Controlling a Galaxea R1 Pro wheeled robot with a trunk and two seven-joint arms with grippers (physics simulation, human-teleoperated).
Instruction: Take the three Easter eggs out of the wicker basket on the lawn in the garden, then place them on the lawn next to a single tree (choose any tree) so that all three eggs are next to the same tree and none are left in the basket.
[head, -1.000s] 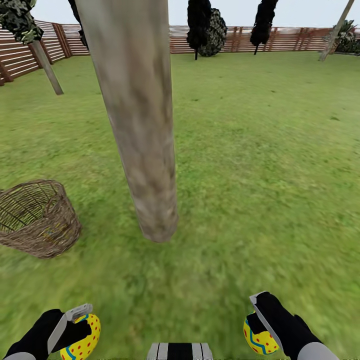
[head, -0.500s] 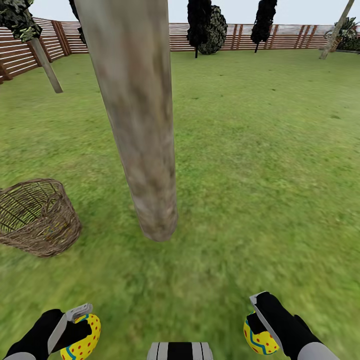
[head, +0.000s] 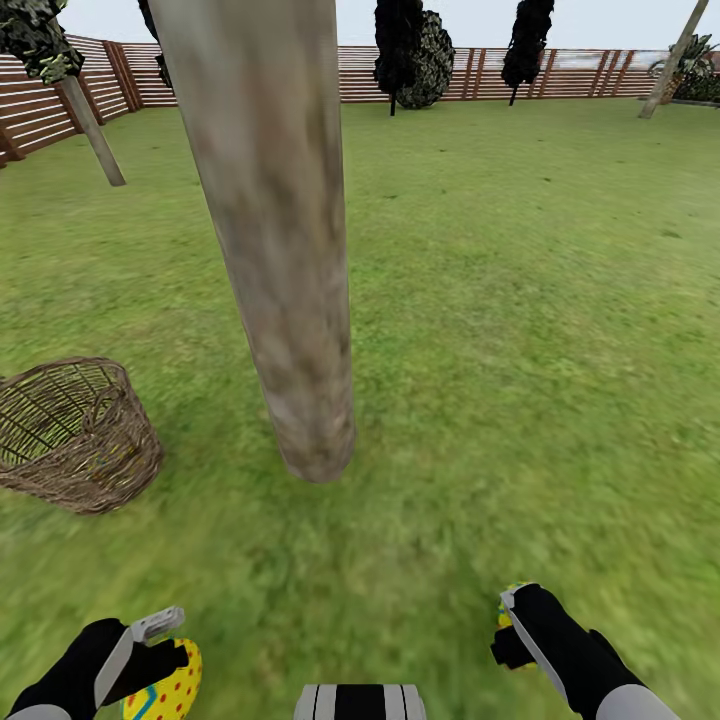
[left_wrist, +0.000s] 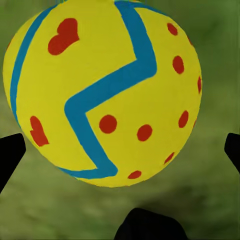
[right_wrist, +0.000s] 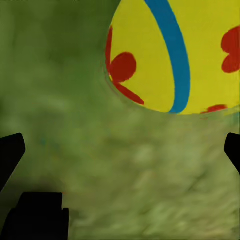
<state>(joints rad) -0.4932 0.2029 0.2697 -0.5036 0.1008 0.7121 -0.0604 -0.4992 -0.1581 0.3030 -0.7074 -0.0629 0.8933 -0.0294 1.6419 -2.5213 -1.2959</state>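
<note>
Yellow eggs (left_wrist: 102, 92) lie beneath both open tools, left tool (head: 165, 655) and right tool (head: 512, 625), on lawn (head: 520, 330) at the tree's (head: 290, 330) six o'clock; next we fetch the basket's (head: 75, 435) third.

Easter eggs: two, one (head: 168, 688) at left, one (head: 508, 598) at right
Wicker basket (head: 75, 435): one
Grippers: two, left gripper (head: 160, 650), right gripper (head: 510, 625)

Egg shell (left_wrist: 107, 95): I note smooth, matt paint.
Basket (head: 75, 437): I see open brown wicker weave, rough.
Tree trunk (head: 275, 230): I record mottled grey-brown bark, matt.
Lawn (head: 520, 330): I see mottled grass, soft and matt.
Fence (head: 420, 78): I note slatted reddish-brown wood.
</note>
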